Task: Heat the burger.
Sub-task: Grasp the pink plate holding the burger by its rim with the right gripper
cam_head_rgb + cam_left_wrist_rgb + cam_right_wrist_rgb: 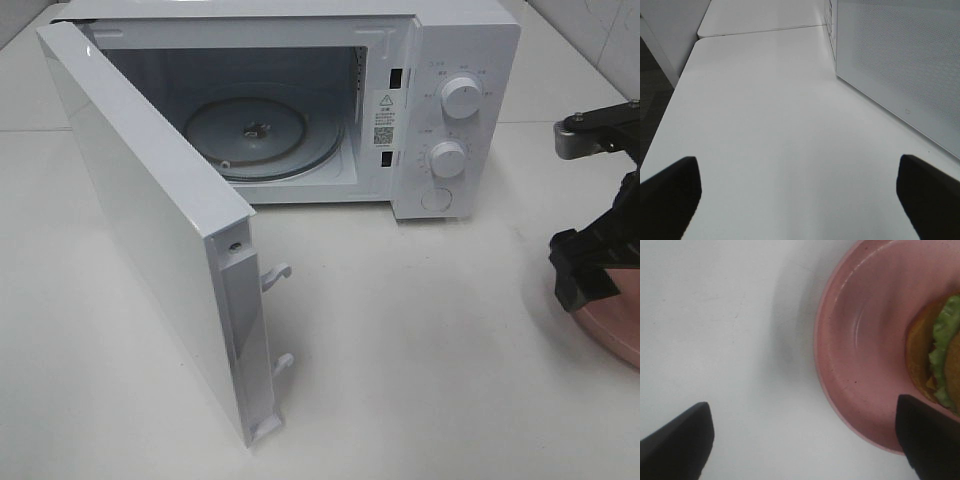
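The burger (944, 357), with its golden-brown bun and green lettuce, lies on a pink plate (865, 350) and shows only at the edge of the right wrist view. My right gripper (802, 440) hangs above the table beside the plate's rim, open, with nothing between its fingers. From the high camera the right arm (595, 250) stands at the far right over the pink plate (612, 328), and the burger is hidden there. My left gripper (800, 200) is open over bare table beside the microwave's perforated door panel (900, 65).
The white microwave (440, 100) stands at the back with its door (150, 220) swung wide open toward the front left. Its glass turntable (265, 130) is bare. Two knobs (460, 97) sit on its right panel.
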